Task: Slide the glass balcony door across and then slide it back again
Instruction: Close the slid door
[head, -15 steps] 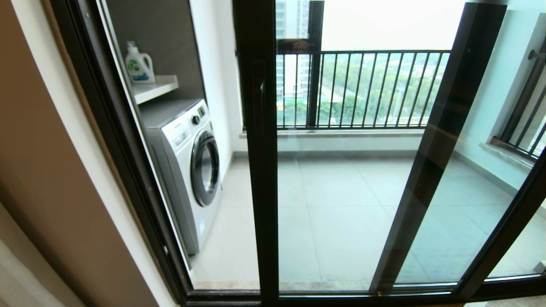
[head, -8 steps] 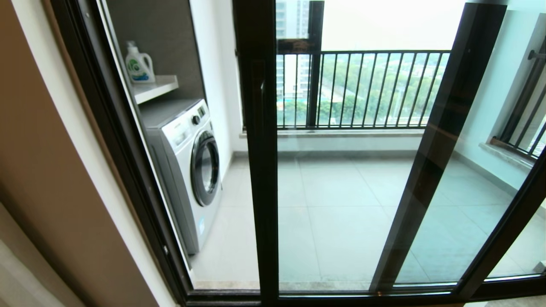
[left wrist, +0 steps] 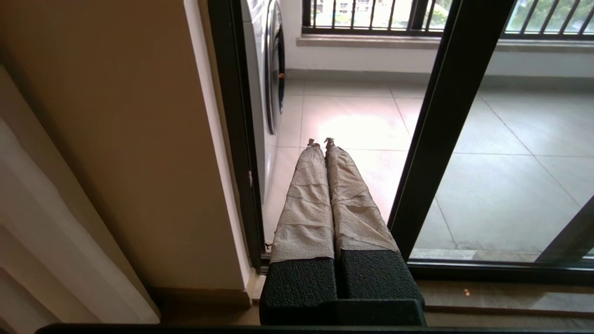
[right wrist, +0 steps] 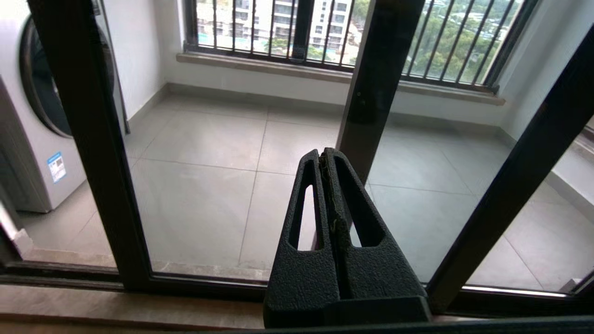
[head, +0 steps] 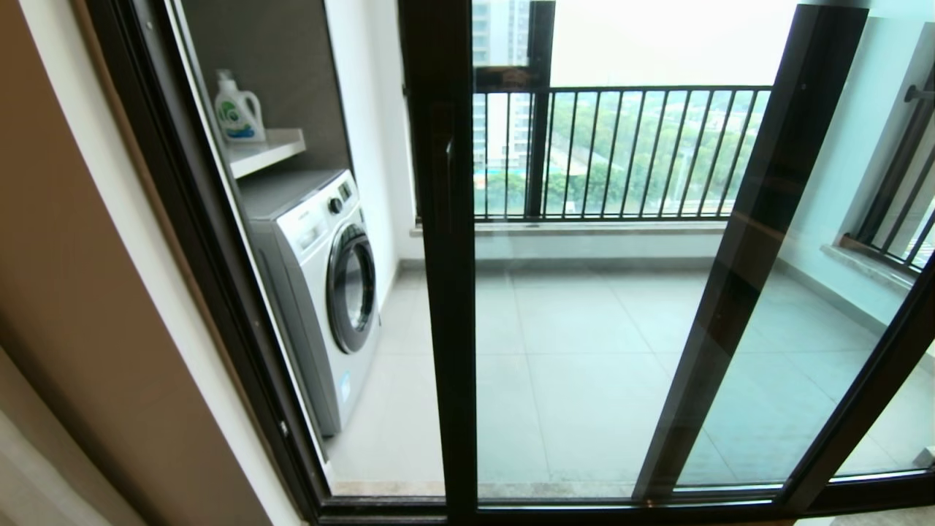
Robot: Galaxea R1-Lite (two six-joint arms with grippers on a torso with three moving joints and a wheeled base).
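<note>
The glass balcony door (head: pixel 577 307), a tall clear pane in a slim glossy black-brown metal frame, stands directly ahead in the head view, its left upright near the middle of that view and carrying a small dark latch handle (head: pixel 447 157). To its left there is an opening between that upright and the dark outer door frame (head: pixel 212 277) beside the beige wall (head: pixel 95 307). To the right a second dark-framed glass panel (head: pixel 825 343) overlaps it, its uprights leaning across the view. The left pincer (left wrist: pixel 320 140), its two fingers wrapped in pale cloth tape, has them pressed together with nothing between; it hovers low in front of the opening, just beside the door's left upright and clear of it. The right pincer (right wrist: pixel 325 155), black and textured with slotted fingers, is likewise closed on nothing and sits low before the door's glass, without touching it as far as can be seen. Neither arm shows in the head view. Through the glass lies a balcony floor of pale grey tiles (head: pixel 584 343). A white front-loading washing machine (head: pixel 321 285) with a dark round door stands at the left, under a white shelf (head: pixel 266 150) holding a white detergent bottle (head: pixel 237 109) with a green label. At the far side a black railing of vertical bars (head: pixel 621 153) runs above a low sill, with trees and buildings beyond.
</note>
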